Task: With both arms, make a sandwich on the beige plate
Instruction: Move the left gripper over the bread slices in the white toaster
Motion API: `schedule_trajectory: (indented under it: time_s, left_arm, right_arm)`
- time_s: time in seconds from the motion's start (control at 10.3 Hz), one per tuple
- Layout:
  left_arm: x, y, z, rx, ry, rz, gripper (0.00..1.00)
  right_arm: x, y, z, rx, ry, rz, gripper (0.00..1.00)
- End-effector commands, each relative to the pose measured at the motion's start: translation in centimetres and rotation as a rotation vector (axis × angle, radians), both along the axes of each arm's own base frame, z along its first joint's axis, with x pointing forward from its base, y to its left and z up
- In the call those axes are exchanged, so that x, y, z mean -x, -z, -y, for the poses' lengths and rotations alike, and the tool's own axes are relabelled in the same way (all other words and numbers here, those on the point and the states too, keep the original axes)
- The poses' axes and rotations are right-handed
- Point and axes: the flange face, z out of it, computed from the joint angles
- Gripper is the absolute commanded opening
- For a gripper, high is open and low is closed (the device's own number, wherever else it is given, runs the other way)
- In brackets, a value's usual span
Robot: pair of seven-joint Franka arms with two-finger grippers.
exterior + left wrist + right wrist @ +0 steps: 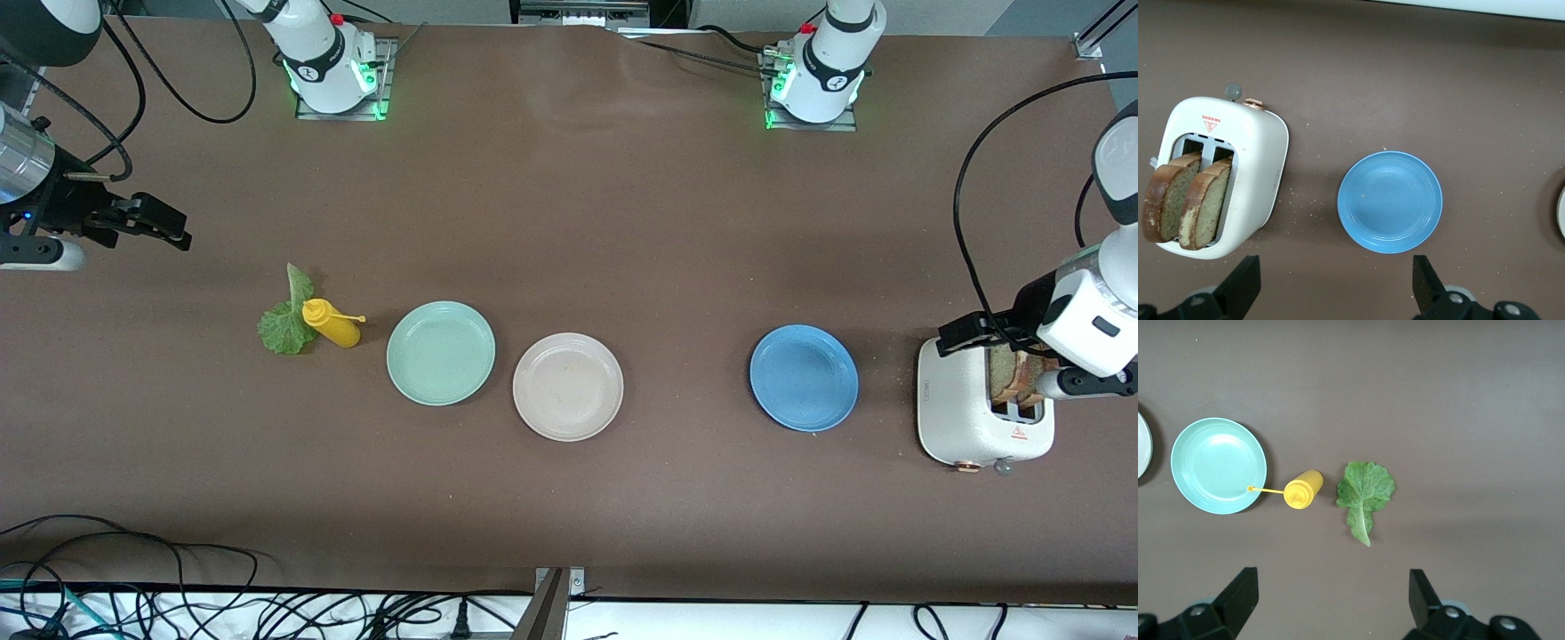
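Beige plate (567, 387) lies bare near the middle of the bench (622, 222), nothing on it. Only its rim shows at the edge of both wrist views.

Bread: two brown slices (1185, 200) stand upright side by side in the slots of a white toaster (1255, 167), at the left arm's end of the bench. In the front view the slices (1013, 378) are partly hidden by the left arm's wrist. Crumbs lie scattered on the bench just beside the toaster.

Lettuce leaf (286, 320) lies flat on the bench toward the right arm's end, well apart from the beige plate. A yellow squeeze bottle (333, 324) stands just beside the leaf, between it and a mint green plate (441, 353); from above, its thin nozzle reaches over the green plate's rim.

Green plate sits just beside the beige plate, rims close, touching or not I cannot tell. Blue plate (804, 378) lies between the beige plate and the toaster, apart from both; also bare.

Left gripper (1335, 290) hangs over the bench between toaster and blue plate, fingers (1428, 283) spread wide, holding nothing.

Right gripper (1331, 603) hangs over bare bench at the right arm's end, near the lettuce, fingers (1238, 593) spread wide, holding nothing. In the front view it shows at the frame's edge (147, 222).
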Motion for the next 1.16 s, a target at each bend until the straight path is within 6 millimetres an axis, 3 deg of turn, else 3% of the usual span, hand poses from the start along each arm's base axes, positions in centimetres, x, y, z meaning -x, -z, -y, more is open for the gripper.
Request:
schedule_trajectory:
  time_s: [0.0,0.1,0.29,1.07]
  left_arm:
    - [1.7,-1.4,-0.1,-0.018,0.002,0.031,1.0]
    - [2.3,-1.6,0.3,-0.016,0.001,0.053,1.0]
    - [2.8,-1.1,-0.9,0.049,-0.048,0.077,1.0]
    - [3.1,-2.0,-1.6,0.042,-0.009,0.08,1.0]
  right_arm:
    - [0.7,-0.5,-0.1,0.012,-0.004,0.002,1.0]
    - [0.7,-0.4,-0.1,0.012,-0.004,0.001,1.0]
    - [0.7,-0.4,-0.1,0.012,-0.004,-0.001,1.0]
    - [0.7,-0.4,-0.1,0.012,-0.004,-0.001,1.0]
